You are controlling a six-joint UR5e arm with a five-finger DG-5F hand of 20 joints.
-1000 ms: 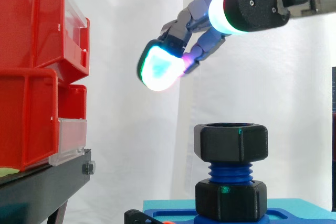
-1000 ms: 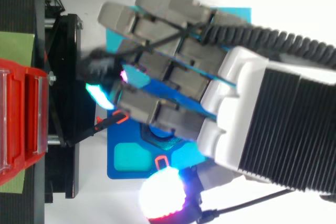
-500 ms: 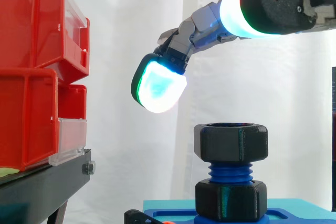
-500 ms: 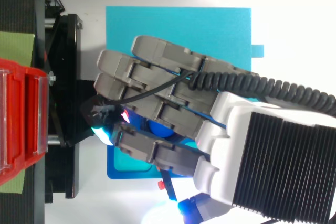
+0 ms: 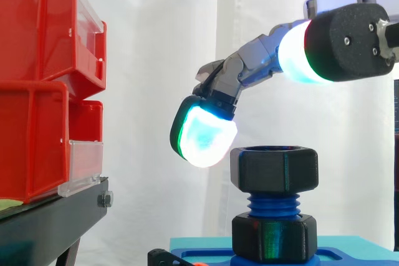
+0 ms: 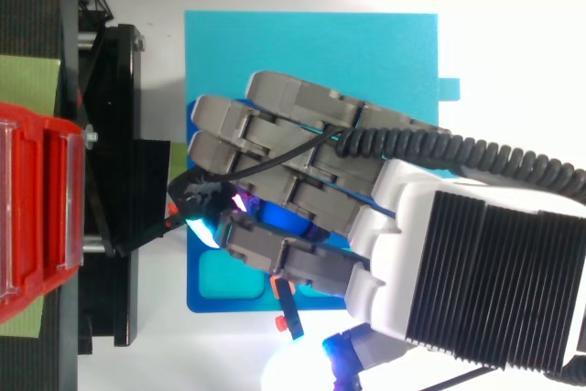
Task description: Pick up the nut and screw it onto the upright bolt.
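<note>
While the hand [image 5: 249, 68] hangs open and empty at upper right of the side view, the nut [image 5: 274, 169] sits atop the blue bolt [image 5: 273, 205] at lower centre. One glowing pad [image 5: 202, 136] hovers just beside the nut's rim; closing off-centre could cock it and jam the threads

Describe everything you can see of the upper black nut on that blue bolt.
The upper nut is black, six-sided and matte like plastic, with a round open bore on top. It sits level at the tip of the upright blue bolt, a few threads bare beneath it, above a second black nut. The hand has one of its glowing fingers beside its upper left corner; whether they touch cannot be told.
</note>
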